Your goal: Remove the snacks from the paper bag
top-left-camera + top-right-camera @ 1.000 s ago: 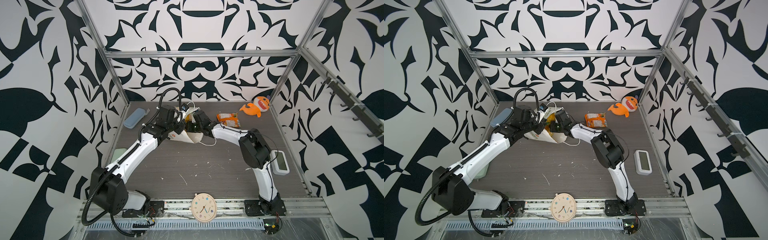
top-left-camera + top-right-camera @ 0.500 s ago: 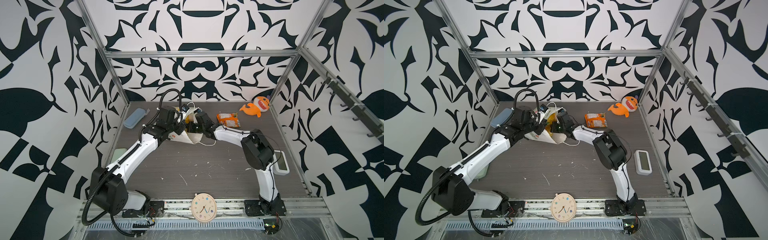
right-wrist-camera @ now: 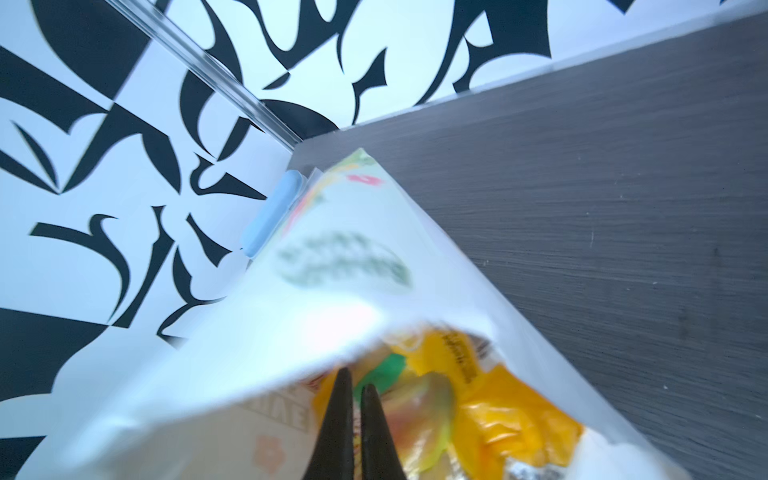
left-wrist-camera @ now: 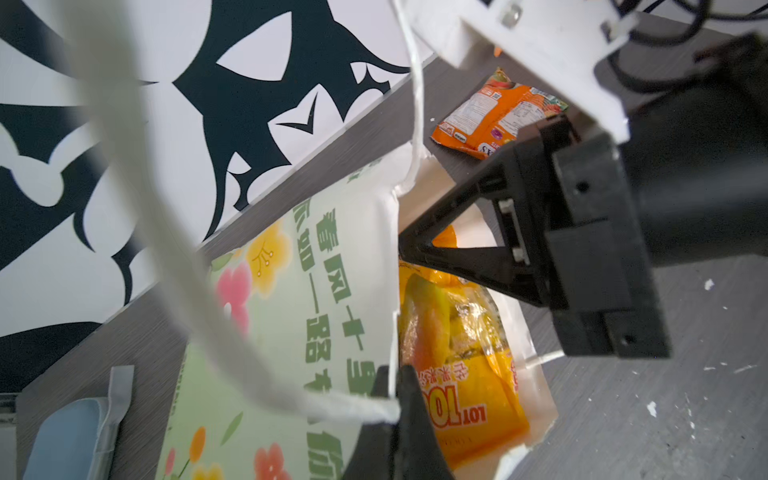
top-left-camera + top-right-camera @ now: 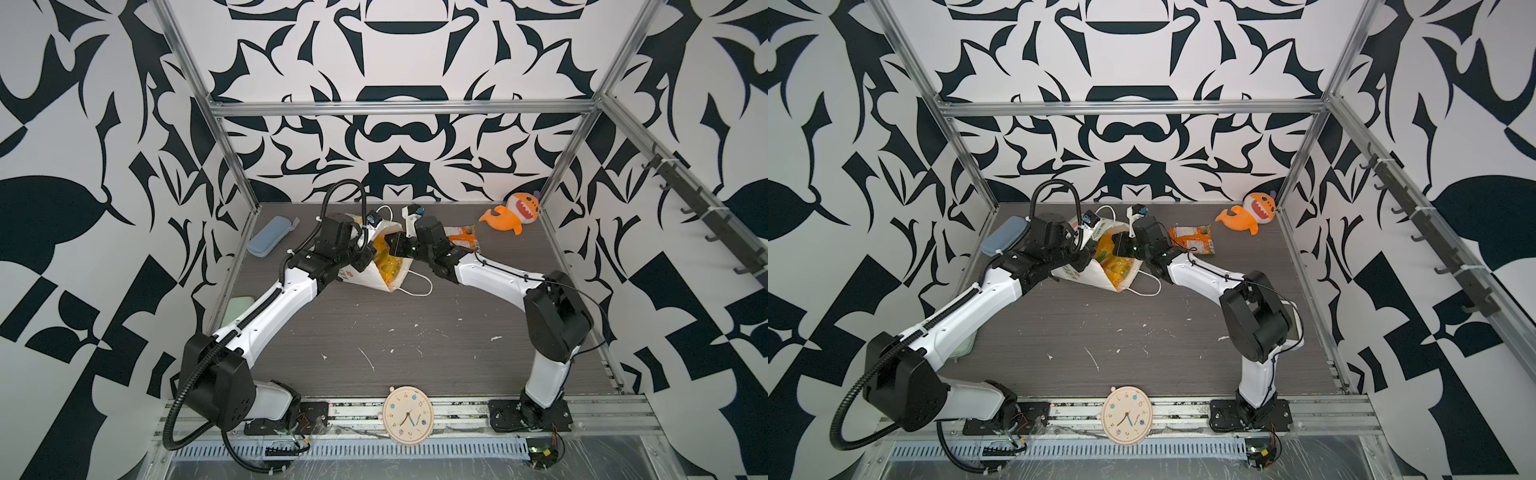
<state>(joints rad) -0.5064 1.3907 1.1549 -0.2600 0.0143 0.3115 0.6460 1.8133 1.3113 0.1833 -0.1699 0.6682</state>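
The jaws of the left gripper (image 4: 392, 386) are closed on the rim of the white paper carrier bag with green print and cord handles (image 4: 332, 291), and its mouth is thereby held open. In both top views the bag is found lying on its side at the far middle of the grey wood-grain table (image 5: 415, 332), mouth turned toward the right arm. Inside it, glossy yellow and orange plastic snack packets (image 4: 457, 353) are seen crowded against the opening, with a scrap of green among them in the right wrist view. The jaws of the right gripper (image 3: 356, 386) are brought almost together inside that mouth, amid the packets. Whether any film is pinched between them cannot be told. Further right, one orange packet with a printed label (image 5: 1192, 239) is already laid out on the table, clear of the bag.

The step in hand is judged to be the seizing of the next packet, with most of the task left. A firm pinch on a packet's edge is called for next, and then a withdrawal along the bag's length, so that the rim is not dragged out of the left hold.

Against the frame of a second before, the right arm's elbow has been swung outward to the right. The laid-out orange packet is now partly covered by the wrist in a top view. The bag's mouth gapes wider, and the left grip is unchanged.
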